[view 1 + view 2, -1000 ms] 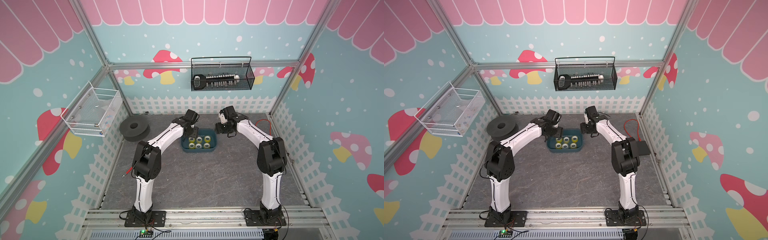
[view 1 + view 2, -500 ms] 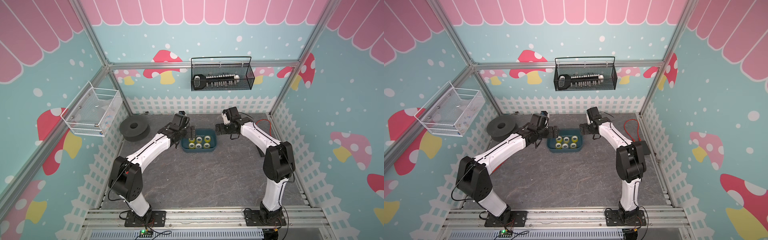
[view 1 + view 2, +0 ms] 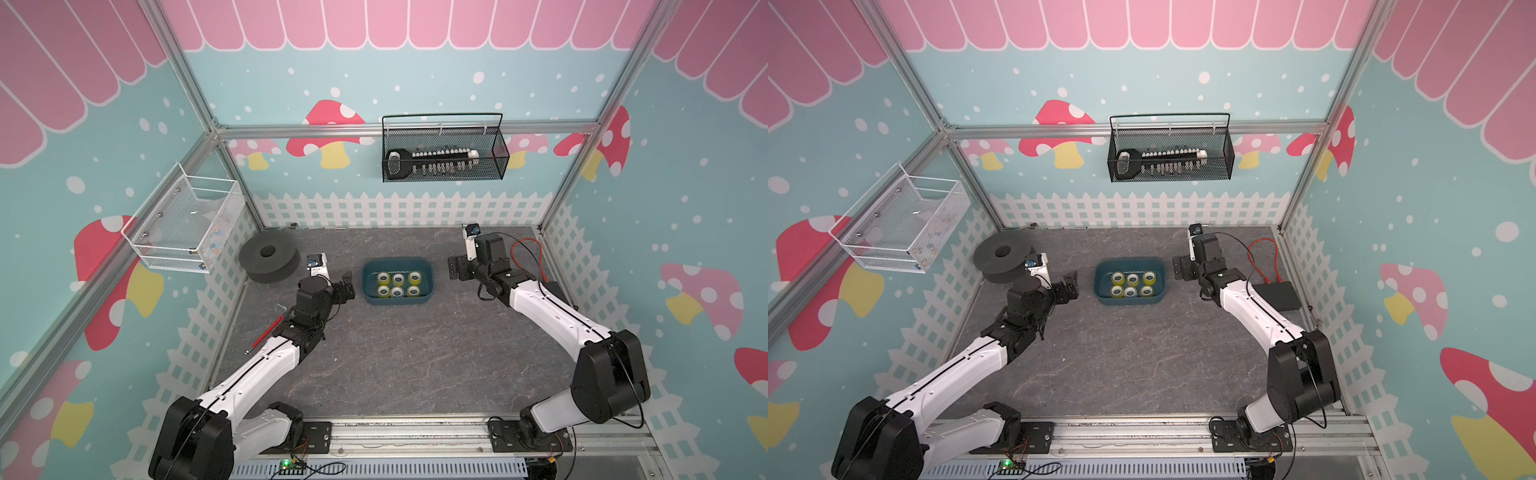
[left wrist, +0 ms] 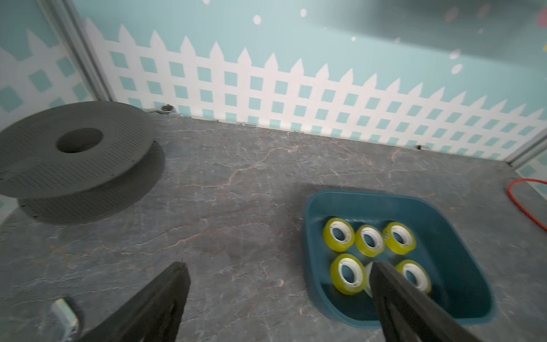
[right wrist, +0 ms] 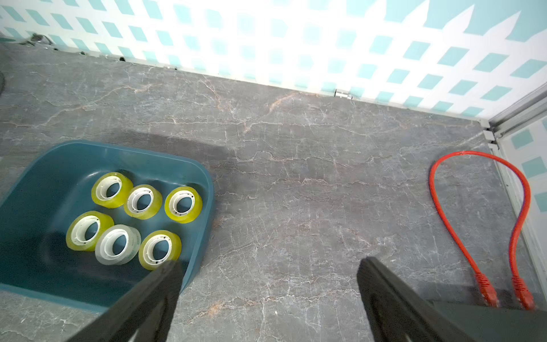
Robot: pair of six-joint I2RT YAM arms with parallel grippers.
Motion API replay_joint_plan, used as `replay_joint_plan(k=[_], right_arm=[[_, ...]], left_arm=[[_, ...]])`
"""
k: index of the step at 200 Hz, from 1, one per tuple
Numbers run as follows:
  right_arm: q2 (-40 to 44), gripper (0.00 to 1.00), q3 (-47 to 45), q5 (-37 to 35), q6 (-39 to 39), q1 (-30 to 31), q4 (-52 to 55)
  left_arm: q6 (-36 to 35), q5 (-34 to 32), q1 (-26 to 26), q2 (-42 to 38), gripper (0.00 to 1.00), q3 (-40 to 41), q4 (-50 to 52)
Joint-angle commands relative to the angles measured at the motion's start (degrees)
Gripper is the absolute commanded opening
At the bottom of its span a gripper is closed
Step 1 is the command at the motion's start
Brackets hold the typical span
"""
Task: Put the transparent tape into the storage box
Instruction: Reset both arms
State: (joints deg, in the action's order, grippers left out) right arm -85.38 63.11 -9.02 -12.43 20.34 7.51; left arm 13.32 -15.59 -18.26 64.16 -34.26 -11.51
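Holding the left tool point(image 3: 348, 286) and right tool point(image 3: 453, 269) wide apart and empty, flanking the storage box point(image 3: 397, 302); seeing six tape rolls point(image 5: 183, 217) lying flat inside it, holes upward, favouring neither arm.

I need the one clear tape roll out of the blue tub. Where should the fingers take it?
From straight above: the clear tape roll lies flat, hole up, in the tub, with yellow rolls close on both sides. Probably one finger in the white core, the other on the outer wall facing the tub wall nearest the robot.
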Motion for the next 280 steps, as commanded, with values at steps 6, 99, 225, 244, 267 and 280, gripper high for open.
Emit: replay_joint_plan(k=[6,99,225,244,267,280], right_arm=[[1.9,0.99,-5.6,-6.8,0.6,-0.2,-10.7],[8.0,0.99,-26.0,-15.9,2.5,-4.2,-34.8],[5.6,0.99,-48.9,-4.9,8.6,-19.4,-71.8],[1.8,0.99,-50.8,-1.2,10.1,-19.4,-78.7],[-2.3,0.99,-52.1,1.4,11.6,-19.5,-85.3],[-1.2,0.99,-51.1,1.7,11.3,-19.5,-81.1]], left_arm=[[-6.0,1.2,4.9,-0.3,0.99,5.4,-15.3],[-6.2,12.4,16.0,16.3,0.99,15.9,-44.0],[-8.3,18.8,17.4,23.2,0.99,21.7,-62.5],[-8.4,18.8,17.4,23.2,0.99,21.6,-62.3],[-8.4,18.8,17.4,23.1,0.99,21.5,-61.7],[-8.4,18.7,17.5,23.2,0.99,21.5,-62.0]])
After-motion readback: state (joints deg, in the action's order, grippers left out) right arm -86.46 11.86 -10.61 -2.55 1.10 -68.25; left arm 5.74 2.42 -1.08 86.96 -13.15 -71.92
